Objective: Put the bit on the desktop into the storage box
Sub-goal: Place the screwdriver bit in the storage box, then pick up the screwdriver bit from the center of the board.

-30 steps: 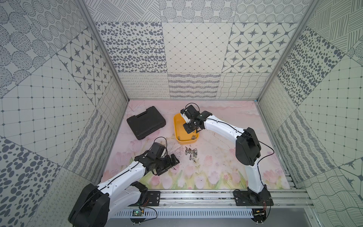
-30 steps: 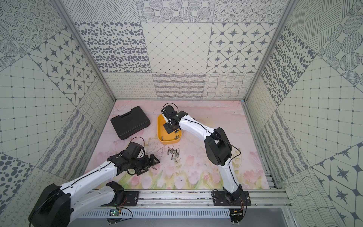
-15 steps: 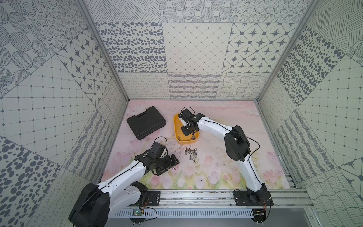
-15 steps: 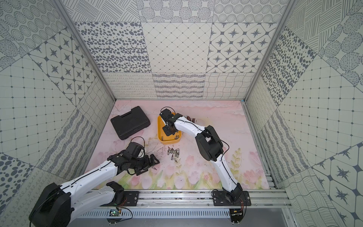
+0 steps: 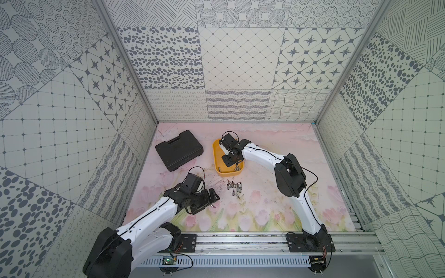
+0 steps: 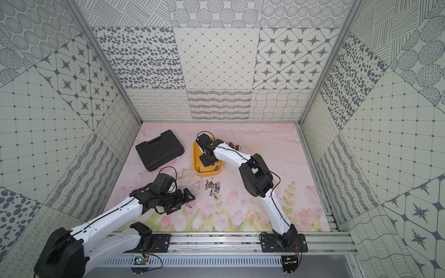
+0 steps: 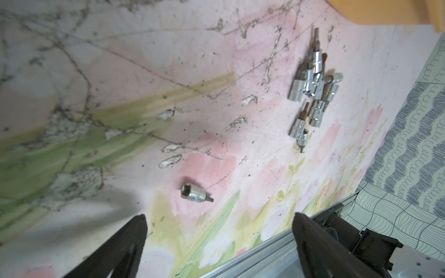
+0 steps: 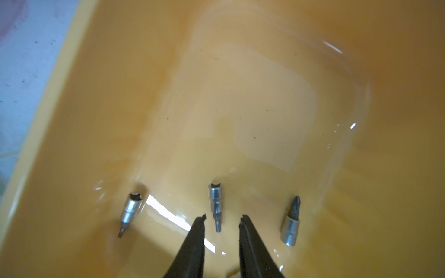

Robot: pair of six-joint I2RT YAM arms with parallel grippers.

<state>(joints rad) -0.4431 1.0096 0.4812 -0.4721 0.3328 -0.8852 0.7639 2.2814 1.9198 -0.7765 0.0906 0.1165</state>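
Note:
The yellow storage box (image 5: 216,154) (image 6: 195,154) stands at the middle of the back of the tulip-printed desktop (image 5: 265,204). My right gripper (image 8: 223,217) (image 5: 232,164) reaches down inside it, jaws a little open, with the tip of a silver bit (image 8: 215,203) lying loose on the floor between its fingertips. Two more bits (image 8: 130,208) (image 8: 291,227) lie on either side. My left gripper (image 7: 219,215) (image 5: 212,199) hangs wide open just over the desktop, close to a single bit (image 7: 195,192) (image 5: 212,206) (image 6: 188,206). A cluster of several bits (image 5: 234,188) (image 6: 212,186) (image 7: 313,89) lies in front of the box.
A closed black tool case (image 5: 179,150) (image 6: 160,149) lies left of the storage box. A metal rail (image 5: 240,240) runs along the front edge. Patterned walls close in the left, back and right sides.
My right gripper has opened inside the storage box and let the bit drop to the floor; its elbow swung left. The left arm has not moved.

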